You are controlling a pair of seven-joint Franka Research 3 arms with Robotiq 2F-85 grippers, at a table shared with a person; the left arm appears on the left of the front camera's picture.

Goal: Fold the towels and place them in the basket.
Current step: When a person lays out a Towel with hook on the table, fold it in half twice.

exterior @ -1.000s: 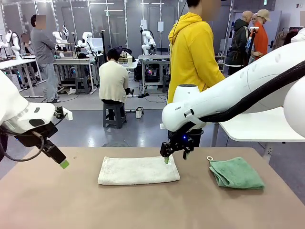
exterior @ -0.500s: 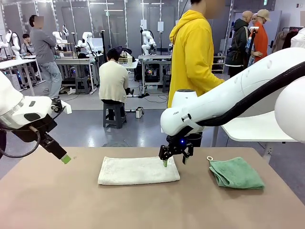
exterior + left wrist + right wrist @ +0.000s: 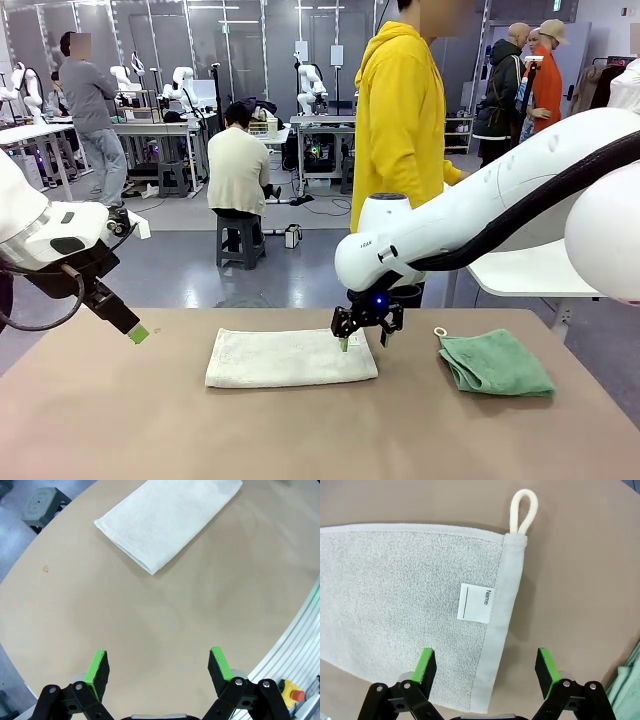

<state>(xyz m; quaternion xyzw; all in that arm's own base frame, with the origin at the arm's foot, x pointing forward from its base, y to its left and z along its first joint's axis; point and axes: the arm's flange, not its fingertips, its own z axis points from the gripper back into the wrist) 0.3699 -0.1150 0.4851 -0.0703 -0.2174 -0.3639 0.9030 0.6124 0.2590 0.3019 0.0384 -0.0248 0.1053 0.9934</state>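
Observation:
A cream towel point(image 3: 290, 357), folded into a long strip, lies flat at the table's middle. My right gripper point(image 3: 362, 340) hovers open just above its right end. In the right wrist view the open gripper point(image 3: 485, 664) straddles the hemmed end of the cream towel point(image 3: 405, 595), near a white name label point(image 3: 474, 610) and a corner loop point(image 3: 524, 510). A mint green towel point(image 3: 495, 363), loosely folded, rests at the right. My left gripper point(image 3: 135, 333) hangs open over bare table at the left, well apart from the cream towel point(image 3: 167, 522); nothing sits between its fingers point(image 3: 97, 666). The basket is out of view.
A person in a yellow hoodie point(image 3: 400, 110) stands at the far side, behind the right arm. A white side table point(image 3: 540, 265) sits beyond the right corner. The tan tabletop point(image 3: 300, 430) is bare in front of the towels. The green towel's edge point(image 3: 627, 680) shows at lower right.
My right gripper has moved slightly down over the cream towel's end. My left arm has risen a little. Both towels lie as before.

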